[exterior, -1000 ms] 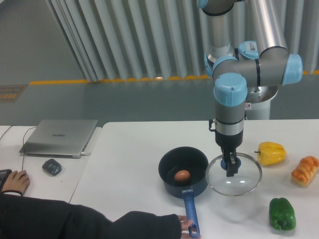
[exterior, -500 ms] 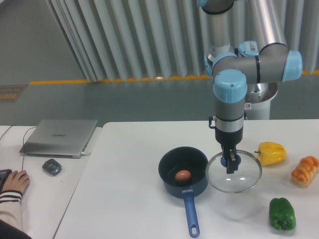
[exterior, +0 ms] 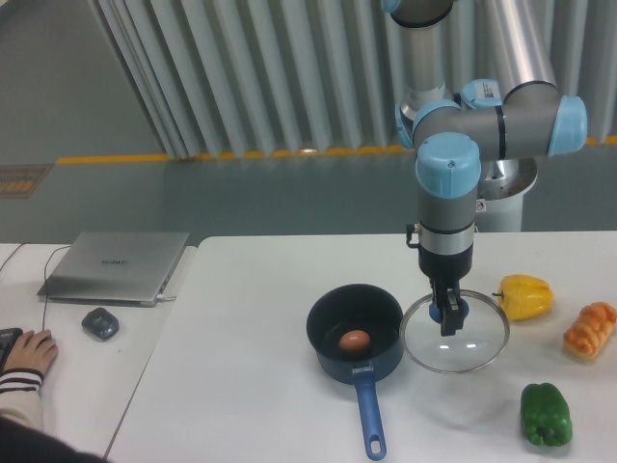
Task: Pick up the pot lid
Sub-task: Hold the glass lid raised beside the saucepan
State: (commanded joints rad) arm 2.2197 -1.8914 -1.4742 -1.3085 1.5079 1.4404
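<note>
While the gripper (exterior: 448, 324) points down, its fingers are closed on the lid's blue knob (exterior: 457, 310).
From the fixed camera, the clear lid (exterior: 470, 351) hangs just right of the black pot (exterior: 333, 364); whether its rim touches the table (exterior: 241, 338) I cannot tell. A brown egg (exterior: 355, 341) lies inside the pot, whose blue handle (exterior: 369, 415) points toward the camera. Right of the lid are a yellow pepper (exterior: 526, 297), a bread roll (exterior: 589, 332) and, nearer the camera, a green pepper (exterior: 546, 415).
</note>
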